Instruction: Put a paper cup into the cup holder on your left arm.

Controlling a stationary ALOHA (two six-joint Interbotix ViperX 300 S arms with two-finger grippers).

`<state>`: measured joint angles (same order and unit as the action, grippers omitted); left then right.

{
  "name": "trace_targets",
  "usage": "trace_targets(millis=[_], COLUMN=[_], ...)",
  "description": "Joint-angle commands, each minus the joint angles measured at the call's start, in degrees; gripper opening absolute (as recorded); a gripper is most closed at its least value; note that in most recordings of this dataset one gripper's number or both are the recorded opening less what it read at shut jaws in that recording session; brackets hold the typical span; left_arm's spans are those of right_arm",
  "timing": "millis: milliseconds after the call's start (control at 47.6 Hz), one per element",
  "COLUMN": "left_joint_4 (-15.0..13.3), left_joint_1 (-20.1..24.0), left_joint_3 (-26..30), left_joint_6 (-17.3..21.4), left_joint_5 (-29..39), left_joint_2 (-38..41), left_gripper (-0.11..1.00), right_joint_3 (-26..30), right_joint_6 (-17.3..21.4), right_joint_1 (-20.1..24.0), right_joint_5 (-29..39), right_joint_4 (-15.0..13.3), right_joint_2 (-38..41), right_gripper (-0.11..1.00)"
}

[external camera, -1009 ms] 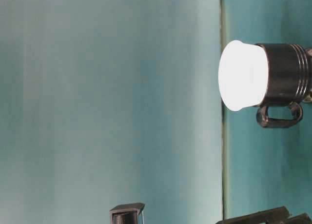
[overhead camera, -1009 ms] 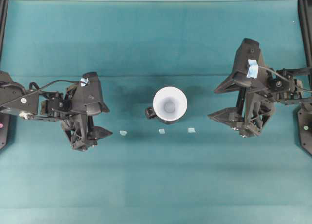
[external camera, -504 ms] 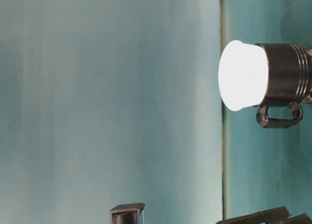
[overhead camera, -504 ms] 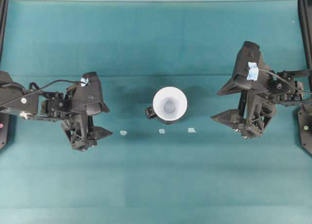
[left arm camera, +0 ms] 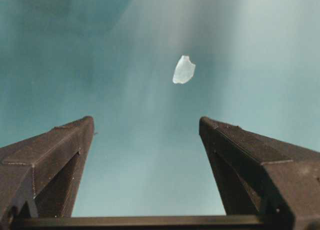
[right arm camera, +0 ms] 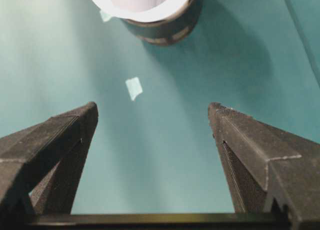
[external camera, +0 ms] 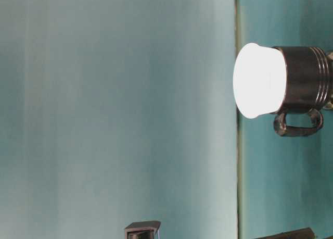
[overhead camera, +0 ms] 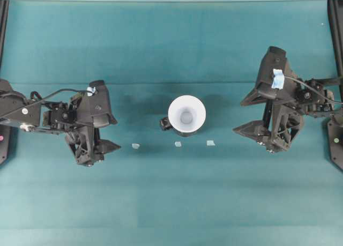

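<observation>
The paper cup (overhead camera: 186, 113) is seated in the cup holder (overhead camera: 167, 124) near the middle of the table (overhead camera: 171, 198), rim upward, with its white wall rising above the black rim of the holder. In the table-level view, which shows the scene turned on its side, the paper cup (external camera: 259, 80) projects from the ribbed, glossy body of the cup holder (external camera: 307, 78), whose loop handle sits on one side. In the overhead view the handle points toward the left gripper (overhead camera: 104, 133). Three small pale scraps (overhead camera: 178, 144) lie in a row on the table just in front of the cup holder, one directly below it and one to each side. The left gripper stands well apart from the cup holder on its left, jaws spread wide and holding nothing; its wrist camera shows only one pale scrap (left arm camera: 183, 69) beyond the fingers (left arm camera: 55, 155). The right gripper (overhead camera: 252, 116) stands well apart from the cup holder on its right, jaws likewise spread wide and empty; its wrist camera shows the paper cup (right arm camera: 142, 2) and cup holder (right arm camera: 167, 27) ahead, beyond a scrap (right arm camera: 133, 87) on the table.
</observation>
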<state>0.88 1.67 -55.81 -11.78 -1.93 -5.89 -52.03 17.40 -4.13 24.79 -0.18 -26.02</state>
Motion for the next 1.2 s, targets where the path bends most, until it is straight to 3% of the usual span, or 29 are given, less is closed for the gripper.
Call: trace_targets(millis=[0,1177], left_joint_4=[0.18,0.18], left_joint_1=[0.0,0.0], left_joint_3=[0.35,-0.09], left_joint_6=[-0.09,-0.09], left_joint_5=[-0.44,-0.44], left_joint_2=[0.0,0.18], left_gripper=[0.92,0.92], right_joint_3=[0.18,-0.44], right_joint_6=[0.53,1.49], right_joint_1=[0.18,0.18], right_joint_5=[-0.35,-4.75], right_joint_4=[0.18,0.26], right_joint_2=[-0.35,1.76], right_gripper=[0.94,0.94])
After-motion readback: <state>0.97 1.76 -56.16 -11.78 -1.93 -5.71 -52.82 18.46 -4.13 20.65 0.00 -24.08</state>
